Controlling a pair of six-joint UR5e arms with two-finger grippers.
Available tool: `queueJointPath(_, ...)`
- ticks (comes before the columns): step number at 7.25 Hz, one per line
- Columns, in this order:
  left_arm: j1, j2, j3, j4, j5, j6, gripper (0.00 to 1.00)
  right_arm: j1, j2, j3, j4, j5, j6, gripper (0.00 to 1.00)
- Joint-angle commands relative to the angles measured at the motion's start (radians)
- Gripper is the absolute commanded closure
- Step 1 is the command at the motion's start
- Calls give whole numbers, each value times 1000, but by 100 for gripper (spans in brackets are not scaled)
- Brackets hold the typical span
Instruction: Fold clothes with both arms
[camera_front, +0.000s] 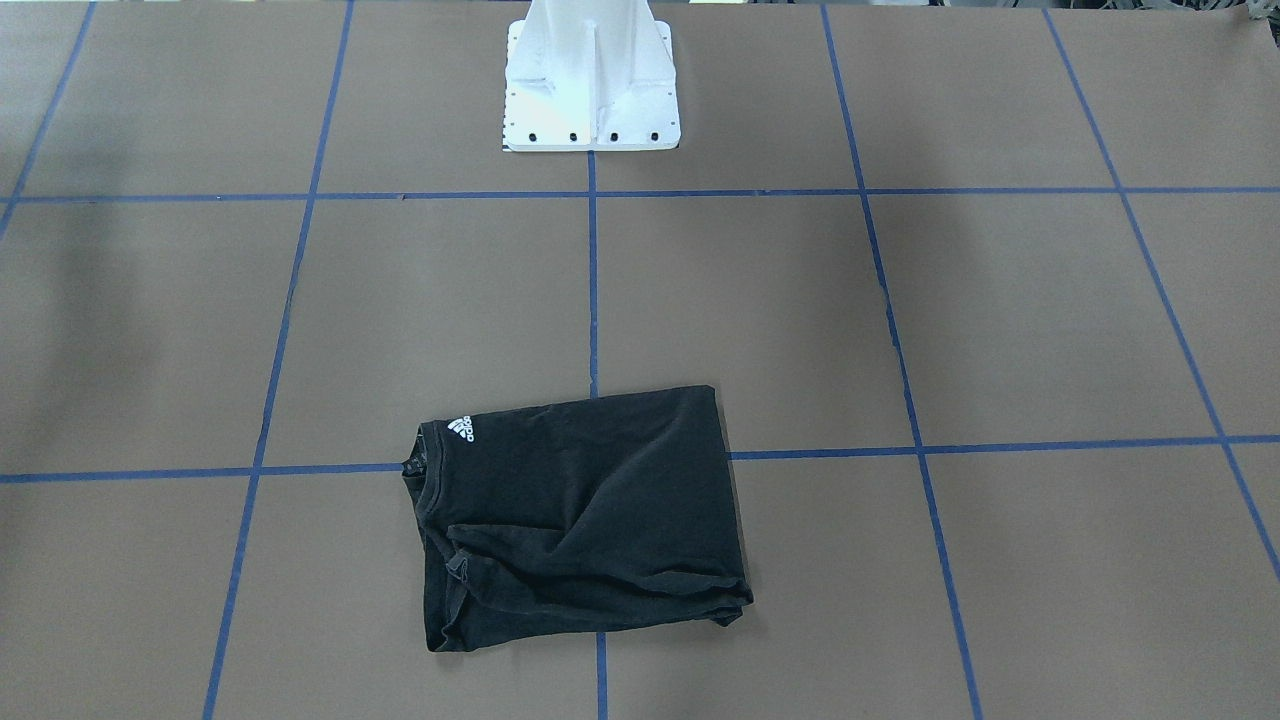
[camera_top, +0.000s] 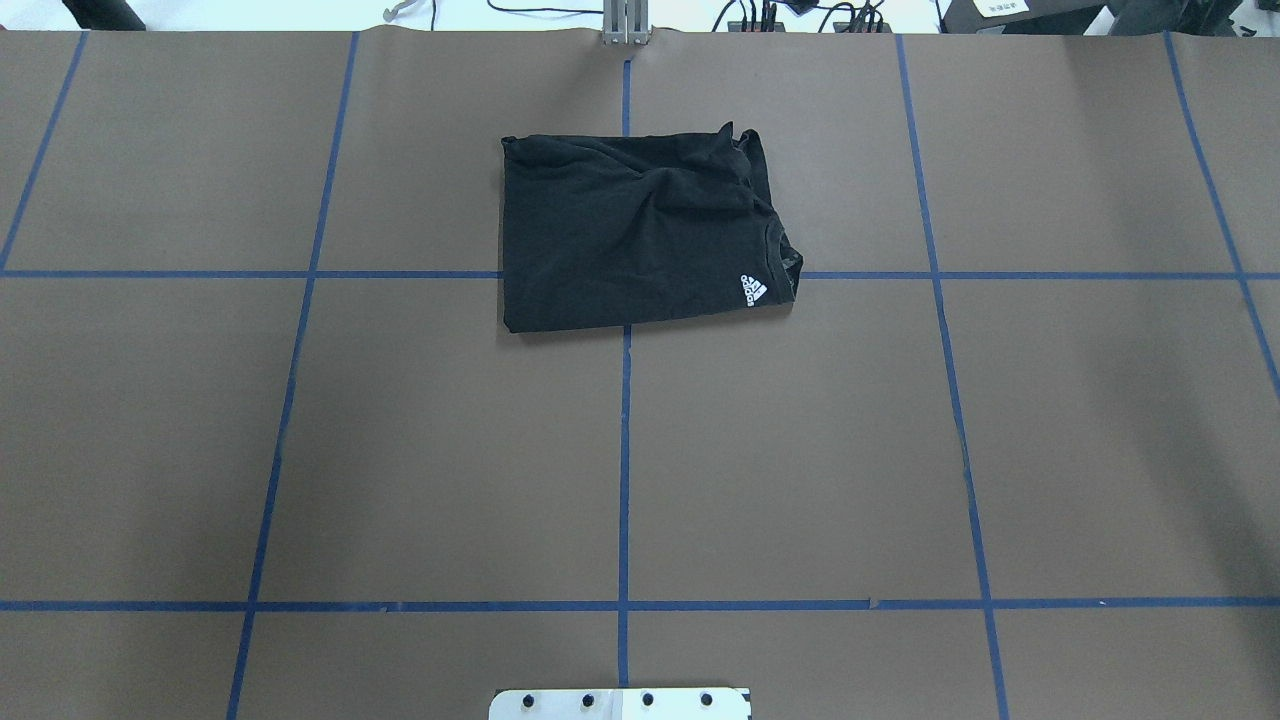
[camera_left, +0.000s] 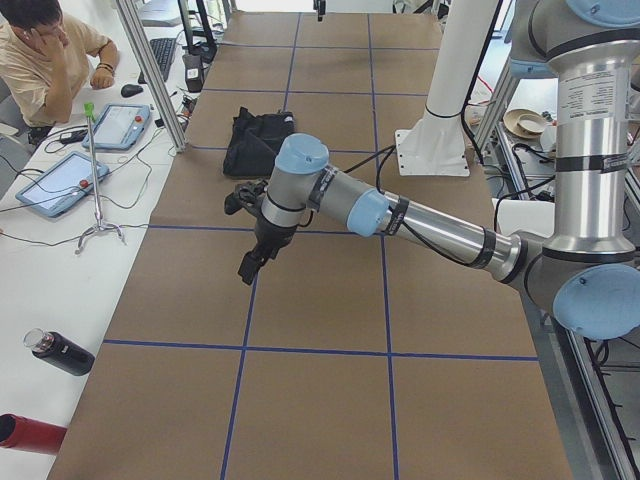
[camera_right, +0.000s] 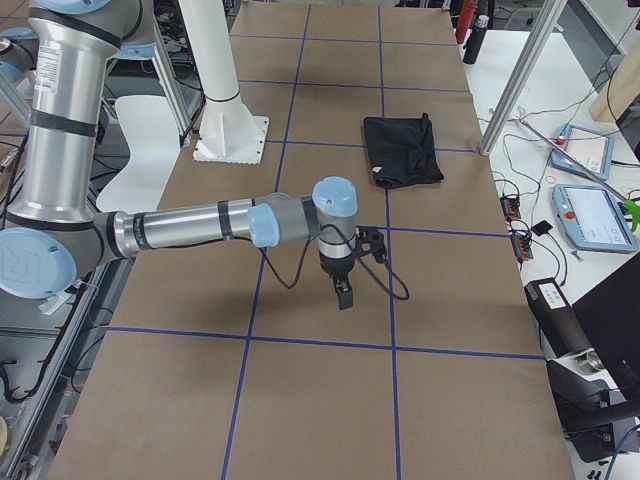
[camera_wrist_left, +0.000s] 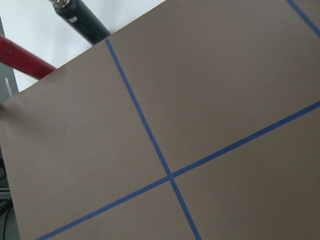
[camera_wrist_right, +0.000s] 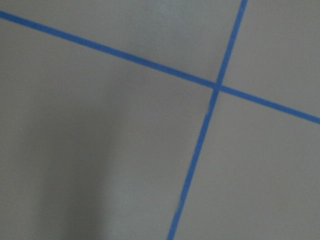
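I saw the T-shirt folded small at the far side of the table, left gripper and right gripper well apart from it, open or closed I couldn't tell, so I judged only light, even edge-squaring remained.

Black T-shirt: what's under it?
The folded T-shirt lies flat on the brown table. Two blue tape lines run in under it; their crossing is covered. Whether anything else lies beneath or between the folds cannot be seen.
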Motion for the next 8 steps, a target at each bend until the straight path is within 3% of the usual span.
queueJointPath(1,-73,33,71,0,-42,7,0,149,-96,-23,-4,38,-63,0)
queueJointPath(2,-99,53,77,14,-129,8,0,159,-71,-20,-15,67,-54,0)
queueJointPath(3,-99,88,79,11,-146,13,0,159,-7,-25,-100,57,-47,0)
queueJointPath(4,-101,116,38,22,-165,24,0,157,-2,-23,-111,55,-45,0)
queueJointPath(8,-95,117,79,20,-203,7,0,151,4,-27,-104,58,-24,0)
